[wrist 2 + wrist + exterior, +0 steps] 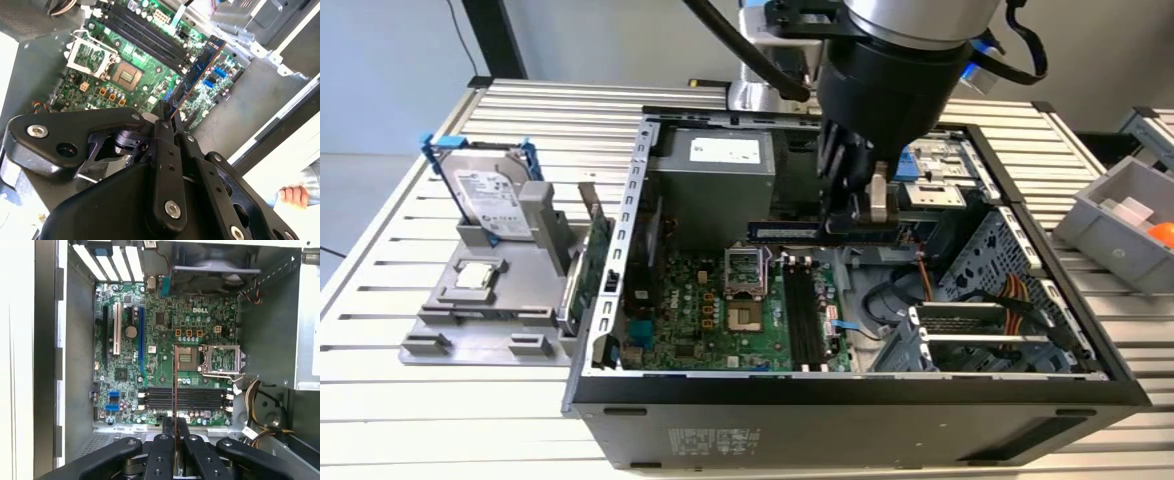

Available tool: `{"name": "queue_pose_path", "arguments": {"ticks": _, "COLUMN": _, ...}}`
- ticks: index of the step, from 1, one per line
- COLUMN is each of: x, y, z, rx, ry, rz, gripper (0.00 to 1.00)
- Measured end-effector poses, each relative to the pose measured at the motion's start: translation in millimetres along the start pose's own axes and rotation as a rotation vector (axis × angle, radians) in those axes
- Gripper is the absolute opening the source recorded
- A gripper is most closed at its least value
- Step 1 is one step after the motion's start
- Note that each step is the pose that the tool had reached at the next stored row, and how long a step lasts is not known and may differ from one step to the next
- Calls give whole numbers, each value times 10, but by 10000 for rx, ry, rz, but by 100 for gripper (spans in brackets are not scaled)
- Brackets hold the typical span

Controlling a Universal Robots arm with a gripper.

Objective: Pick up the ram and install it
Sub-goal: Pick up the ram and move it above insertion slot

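One long narrow dark-blue ram stick (817, 232), clamped between the black gripper (861, 215) fingers, hangs inside the open grey computer case (638, 180). Black motherboard slots (803, 315) sit at six o'clock in the exterior view, crosswise to it. It likely needs squaring lengthwise and kept level before seating.

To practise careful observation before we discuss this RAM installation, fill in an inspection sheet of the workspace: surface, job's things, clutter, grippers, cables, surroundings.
Surface: slatted metal table bearing an open computer case.
Job's things: the ram held over the motherboard, not seated in the black slots.
Clutter: hard drive on a grey stand; green card beside the case; grey bin at the exterior view's right.
Grippers: gripper shut on the ram.
Cables: orange cables inside the case.
Surroundings: a person's hand outside the case, in the second wrist view.
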State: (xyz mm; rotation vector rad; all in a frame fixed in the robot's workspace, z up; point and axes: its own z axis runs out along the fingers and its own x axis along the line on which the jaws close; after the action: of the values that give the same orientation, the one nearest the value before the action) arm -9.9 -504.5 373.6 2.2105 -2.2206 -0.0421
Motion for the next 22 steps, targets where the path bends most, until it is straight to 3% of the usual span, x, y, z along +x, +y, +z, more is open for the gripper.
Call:
{"name": "queue_pose_path", "arguments": {"ticks": 9, "x": -2, "y": -186, "z": -6, "rx": -1, "ry": 3, "rz": 0, "gripper": 0}}
{"name": "queue_pose_path", "arguments": {"ticks": 19, "x": -2, "y": -311, "z": -8, "rx": 0, "ry": 1, "rz": 24, "gripper": 0}}
{"name": "queue_pose_path", "arguments": {"ticks": 22, "x": -2, "y": -323, "z": -8, "rx": 0, "ry": 0, "rz": 40, "gripper": 0}}
